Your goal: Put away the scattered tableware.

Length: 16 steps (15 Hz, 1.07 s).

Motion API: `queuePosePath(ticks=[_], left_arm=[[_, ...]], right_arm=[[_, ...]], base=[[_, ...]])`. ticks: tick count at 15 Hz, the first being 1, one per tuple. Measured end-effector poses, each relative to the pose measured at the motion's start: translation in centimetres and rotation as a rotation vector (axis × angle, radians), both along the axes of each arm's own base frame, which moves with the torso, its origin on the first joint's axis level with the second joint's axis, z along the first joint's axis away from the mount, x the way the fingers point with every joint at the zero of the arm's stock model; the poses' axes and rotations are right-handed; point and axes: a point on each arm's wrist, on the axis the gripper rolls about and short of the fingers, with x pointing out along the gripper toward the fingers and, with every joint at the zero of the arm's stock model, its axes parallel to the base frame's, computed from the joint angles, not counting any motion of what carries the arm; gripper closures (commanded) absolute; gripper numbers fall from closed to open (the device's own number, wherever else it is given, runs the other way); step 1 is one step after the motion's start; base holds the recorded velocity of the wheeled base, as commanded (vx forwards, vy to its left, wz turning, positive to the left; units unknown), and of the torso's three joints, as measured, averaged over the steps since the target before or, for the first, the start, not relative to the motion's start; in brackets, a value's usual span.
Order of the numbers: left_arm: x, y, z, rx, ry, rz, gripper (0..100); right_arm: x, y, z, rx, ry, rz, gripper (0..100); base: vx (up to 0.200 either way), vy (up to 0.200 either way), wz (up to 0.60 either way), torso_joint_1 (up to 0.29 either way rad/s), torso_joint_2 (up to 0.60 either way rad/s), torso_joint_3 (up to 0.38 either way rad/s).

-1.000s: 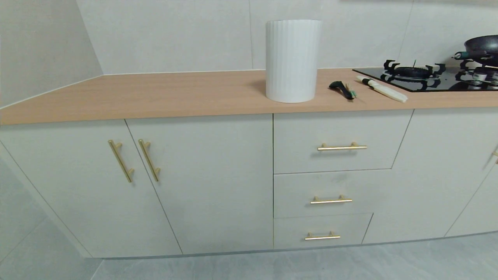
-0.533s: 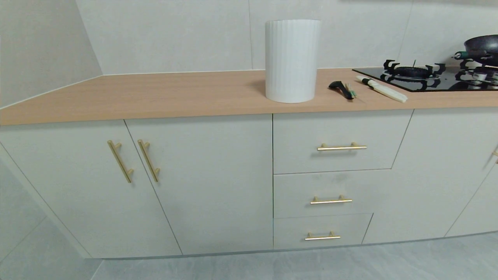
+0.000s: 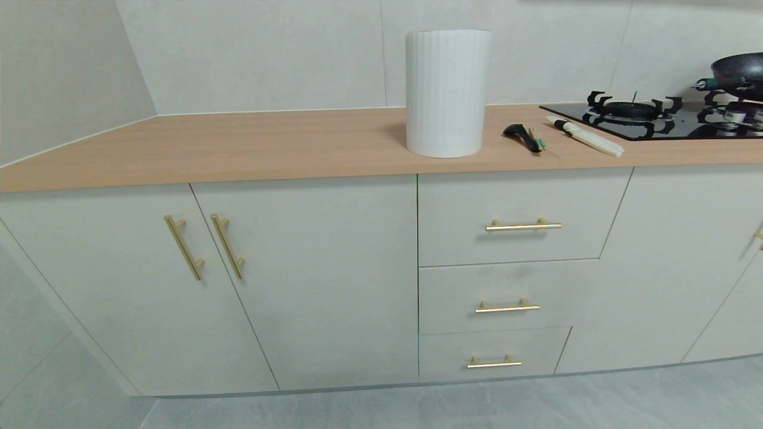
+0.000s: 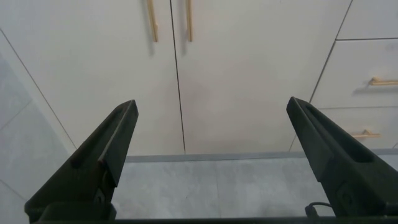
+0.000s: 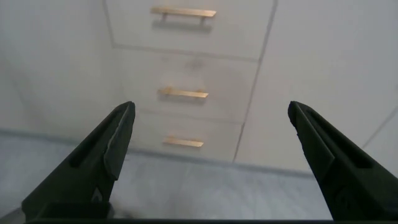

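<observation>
On the wooden countertop (image 3: pixel 238 146) stands a tall white ribbed container (image 3: pixel 447 92). To its right lie a small black-handled utensil (image 3: pixel 524 137) and a long white-wrapped utensil with a dark end (image 3: pixel 584 136). My left gripper (image 4: pixel 211 124) hangs low in front of the cabinet doors, open with nothing between its fingers. My right gripper (image 5: pixel 211 124) hangs low before the stack of drawers, also open and holding nothing.
A black gas hob (image 3: pixel 656 116) with a dark pan (image 3: pixel 736 68) is at the counter's right end. Below are two doors with gold handles (image 3: pixel 205 245) and three drawers (image 3: pixel 518 225). Grey floor (image 3: pixel 417 405) lies in front.
</observation>
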Motion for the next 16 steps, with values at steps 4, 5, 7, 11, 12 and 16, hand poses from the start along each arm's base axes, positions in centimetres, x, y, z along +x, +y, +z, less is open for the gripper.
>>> queuePosePath(ticks=[4,5,7,11,12,16], left_arm=[[0.0,0.0,0.0,0.000,0.000,0.000,0],[0.0,0.0,0.0,0.000,0.000,0.000,0],[0.0,0.0,0.0,0.000,0.000,0.000,0],[0.0,0.0,0.0,0.000,0.000,0.000,0],[0.0,0.0,0.0,0.000,0.000,0.000,0],[0.0,0.0,0.0,0.000,0.000,0.000,0]], right_arm=[[3.4,0.3,1.7,-0.001,0.189,0.085,0],[4.5,0.4,2.0,-0.003,0.233,0.100,0],[7.0,0.7,2.7,-0.006,0.313,0.130,0],[13.2,1.7,3.2,-0.010,0.412,0.173,0],[15.0,2.0,3.1,-0.012,0.442,0.178,0],[22.1,3.2,1.3,-0.017,0.538,0.190,0]], base=[[0.000,0.000,0.00,0.000,0.00,0.000],[0.000,0.000,0.00,0.000,0.00,0.000],[0.000,0.000,0.00,0.000,0.00,0.000],[0.000,0.000,0.00,0.000,0.00,0.000],[0.000,0.000,0.00,0.000,0.00,0.000],[0.000,0.000,0.00,0.000,0.00,0.000]])
